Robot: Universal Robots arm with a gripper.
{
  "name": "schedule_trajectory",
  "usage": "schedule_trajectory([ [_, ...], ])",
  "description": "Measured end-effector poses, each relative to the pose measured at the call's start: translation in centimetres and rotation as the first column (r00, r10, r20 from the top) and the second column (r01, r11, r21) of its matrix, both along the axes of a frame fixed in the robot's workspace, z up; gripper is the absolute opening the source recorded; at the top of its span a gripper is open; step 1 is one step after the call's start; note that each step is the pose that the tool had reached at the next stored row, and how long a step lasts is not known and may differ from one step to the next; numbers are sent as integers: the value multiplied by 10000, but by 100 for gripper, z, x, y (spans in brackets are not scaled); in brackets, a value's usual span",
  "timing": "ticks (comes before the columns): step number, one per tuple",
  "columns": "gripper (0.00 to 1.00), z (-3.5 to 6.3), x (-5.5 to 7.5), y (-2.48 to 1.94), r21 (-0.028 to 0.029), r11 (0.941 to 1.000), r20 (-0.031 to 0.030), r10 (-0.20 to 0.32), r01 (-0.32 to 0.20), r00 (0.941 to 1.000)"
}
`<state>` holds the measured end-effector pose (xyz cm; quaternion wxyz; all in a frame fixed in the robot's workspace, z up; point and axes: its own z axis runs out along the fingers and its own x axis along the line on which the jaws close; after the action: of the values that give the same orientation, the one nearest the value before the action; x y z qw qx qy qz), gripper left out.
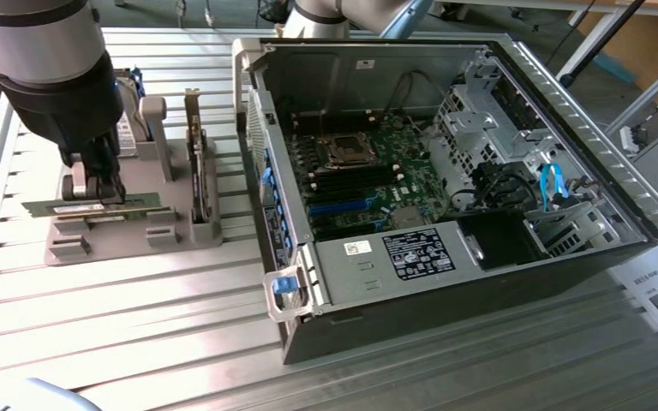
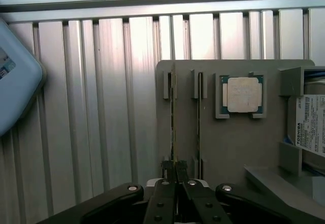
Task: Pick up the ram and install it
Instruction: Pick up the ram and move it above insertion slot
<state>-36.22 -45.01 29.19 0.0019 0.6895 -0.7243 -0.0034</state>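
The gripper (image 1: 98, 195) stands low over the grey holder (image 1: 72, 250) at the exterior view's left, its jaws pinched nearly together on the thin top edge of the ram (image 1: 134, 203). The ram hangs on edge above its slot on that holder. In the wrist view the ram (image 2: 173, 117) runs edge-on away from the gripper (image 2: 174, 169), with a second stick (image 2: 199, 117) just beside it, the square processor chip (image 2: 244, 94) further along, and a drive at the right edge.
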Motion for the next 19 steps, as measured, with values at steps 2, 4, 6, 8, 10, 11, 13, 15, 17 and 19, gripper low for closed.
schedule_trajectory([
  [2,12,10,0,0,0,10000,1,0,0,10000],
  [4,12,17,0,0,1,10000,2,0,0,10000],
  [6,12,23,0,0,1,10000,1,0,0,10000],
  [8,12,49,0,0,-2,10000,-1,0,0,10000],
  [10,12,94,0,0,0,10000,0,0,0,10000],
  [11,12,107,0,0,0,10000,0,0,0,10000],
  [13,12,132,0,0,0,10000,0,0,0,10000],
  [15,12,161,0,0,-1,10000,0,0,0,10000],
  [17,12,196,0,0,0,10000,0,0,0,10000],
  [19,12,227,0,0,0,10000,0,0,0,10000],
])
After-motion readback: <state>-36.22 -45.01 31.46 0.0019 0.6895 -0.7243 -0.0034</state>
